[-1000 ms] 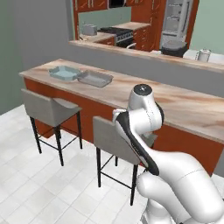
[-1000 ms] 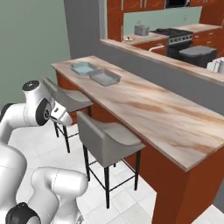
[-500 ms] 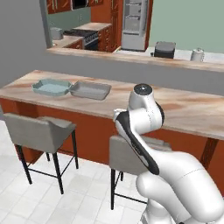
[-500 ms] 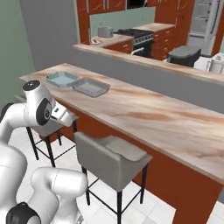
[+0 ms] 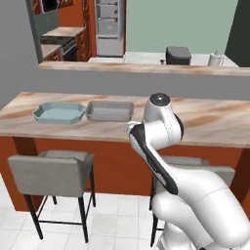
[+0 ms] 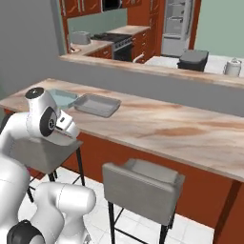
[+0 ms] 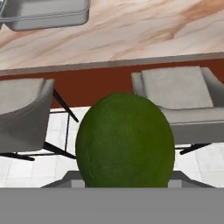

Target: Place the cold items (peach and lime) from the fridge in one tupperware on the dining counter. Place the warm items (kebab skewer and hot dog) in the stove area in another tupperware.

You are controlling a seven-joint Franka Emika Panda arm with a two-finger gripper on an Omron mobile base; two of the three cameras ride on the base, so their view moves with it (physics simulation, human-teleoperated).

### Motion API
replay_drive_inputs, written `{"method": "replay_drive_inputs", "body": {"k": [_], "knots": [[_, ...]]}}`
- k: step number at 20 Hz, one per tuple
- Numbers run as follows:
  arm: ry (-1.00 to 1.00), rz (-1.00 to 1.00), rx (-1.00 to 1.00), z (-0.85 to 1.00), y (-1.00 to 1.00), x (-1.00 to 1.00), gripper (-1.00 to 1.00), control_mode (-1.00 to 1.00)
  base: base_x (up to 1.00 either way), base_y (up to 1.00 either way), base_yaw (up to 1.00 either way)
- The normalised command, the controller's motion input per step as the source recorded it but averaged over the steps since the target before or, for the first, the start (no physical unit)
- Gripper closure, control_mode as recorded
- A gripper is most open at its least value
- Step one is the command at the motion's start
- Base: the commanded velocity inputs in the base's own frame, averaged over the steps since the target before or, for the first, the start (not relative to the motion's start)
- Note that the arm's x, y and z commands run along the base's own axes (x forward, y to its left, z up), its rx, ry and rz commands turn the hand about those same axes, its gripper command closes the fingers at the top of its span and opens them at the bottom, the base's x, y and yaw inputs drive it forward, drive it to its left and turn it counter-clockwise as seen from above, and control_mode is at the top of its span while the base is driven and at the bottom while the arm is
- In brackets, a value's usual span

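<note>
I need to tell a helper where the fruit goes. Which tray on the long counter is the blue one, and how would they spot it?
Find the marbled dining counter with stools along its front. Two shallow trays sit side by side near one end. The blue tray is the one nearer that end, light blue with cut corners; its neighbour, the grey tray, is rectangular with rounded corners.

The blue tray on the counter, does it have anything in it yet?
Empty. In the left base view the light blue eight-sided tray on the dining counter shows a bare floor; the lime fills the hand view, close to the camera.
</note>
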Motion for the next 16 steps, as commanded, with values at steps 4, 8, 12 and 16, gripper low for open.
{"method": "replay_drive_inputs", "body": {"k": [4,8,12,16], "knots": [[0.00,0.00,0.00,0.00,0.00,0.00,1.00,1.00,0.62,1.00,-0.41],[0.00,0.00,0.00,0.00,0.00,0.00,1.00,1.00,0.70,1.00,-0.32],[0.00,0.00,0.00,0.00,0.00,0.00,1.00,1.00,0.79,0.96,-0.29],[0.00,-0.10,0.00,0.00,0.34,0.48,1.00,-1.00,0.44,0.38,-0.14]]}}
